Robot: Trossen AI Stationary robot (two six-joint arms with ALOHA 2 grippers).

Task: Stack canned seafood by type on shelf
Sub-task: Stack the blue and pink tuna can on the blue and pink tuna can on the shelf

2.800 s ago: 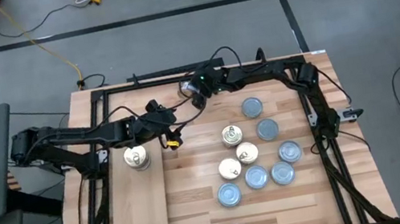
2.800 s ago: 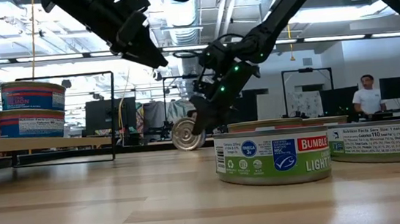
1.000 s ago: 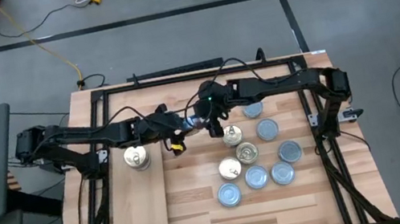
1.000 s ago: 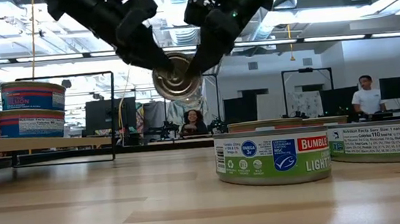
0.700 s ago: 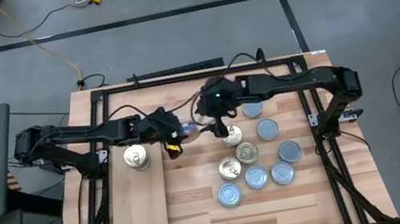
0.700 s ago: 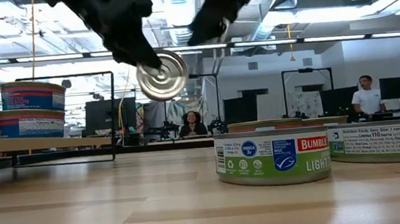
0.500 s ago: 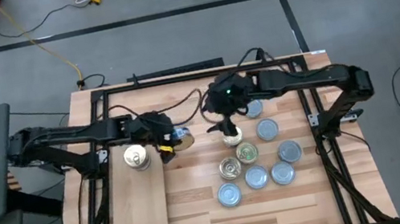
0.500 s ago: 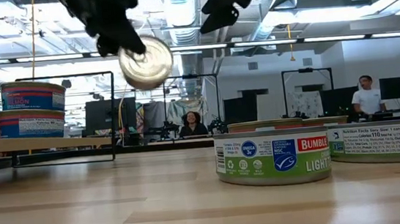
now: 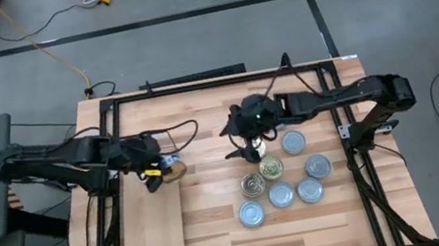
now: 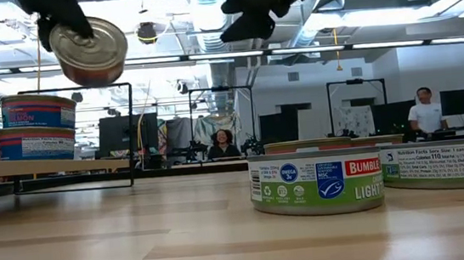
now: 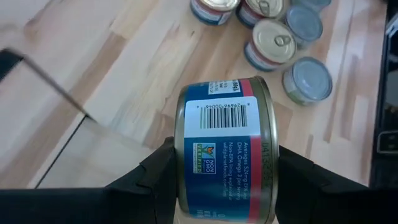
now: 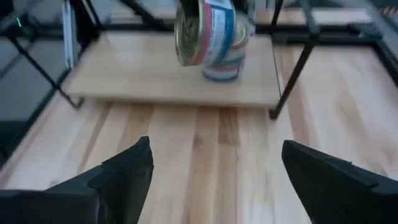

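Note:
My left gripper (image 9: 161,168) is shut on a tin of canned seafood (image 11: 225,149) with a blue and red label and gold ends. It hangs in the air over the far right corner of the shelf (image 9: 152,228). A stack of two tins (image 10: 40,127) stands on the shelf; in the high view my left gripper hides it. My right gripper (image 9: 231,142) hovers open above the group of loose tins (image 9: 281,194) on the table, with nothing between its fingers. My left gripper pinches the tin between its two fingers (image 11: 155,183), one on each flat end (image 11: 271,155). The fingers slant down from the table's left side. The tin is lifted clear and lies on its side, its label toward the wrist camera.
Several gold-topped and blue-silver-topped tins (image 9: 317,166) sit close together right of the table's middle. A green-labelled tin (image 10: 315,182) stands nearest the low camera. A black wire frame (image 9: 196,87) runs around the tabletop. People show in the room behind.
Both grippers were on the tin in mid-air. My right gripper let go and drew back toward the table's right. My left gripper carried the tin up and toward the table's left, over the shelf, rolling so that the tin turned.

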